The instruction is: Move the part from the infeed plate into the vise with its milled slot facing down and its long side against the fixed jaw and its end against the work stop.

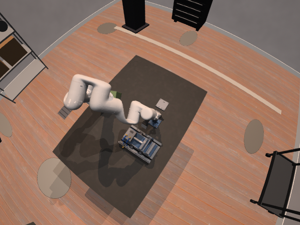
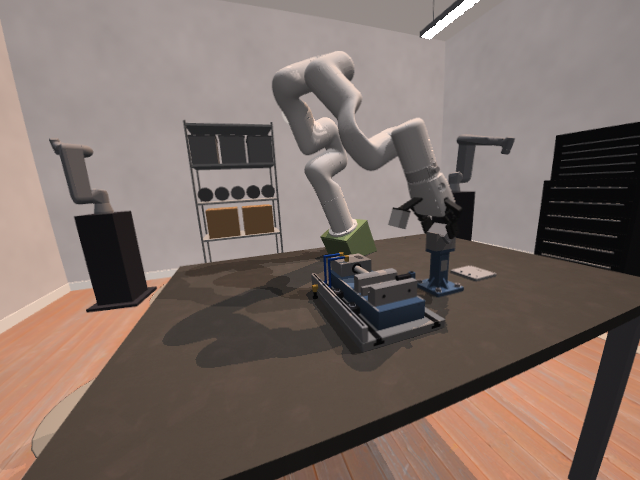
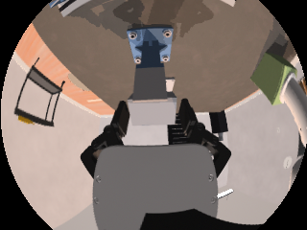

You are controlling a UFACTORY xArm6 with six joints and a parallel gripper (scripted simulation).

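The part [image 3: 153, 121], a light grey block, lies in the V-block [image 3: 152, 52] on top of its blue stand [image 2: 440, 268]. My gripper [image 3: 153, 106] points down over the V-block and is open, with one finger on each side of the part; I cannot tell whether they touch it. In the exterior view the gripper [image 2: 438, 227] sits right on top of the stand. The infeed plate [image 1: 161, 104] is a bare grey square behind the stand, also seen in the exterior view [image 2: 473, 272]. The vise [image 1: 140, 144] stands open in front, its jaws [image 2: 385, 286] empty.
The arm's green base [image 2: 348, 238] stands behind the vise on the dark table. The air cylinder with blue hoses [image 2: 336, 263] is at the vise's far end. Around the table are shelves [image 2: 233, 188], black cabinets [image 2: 594, 196] and two other arms on pedestals.
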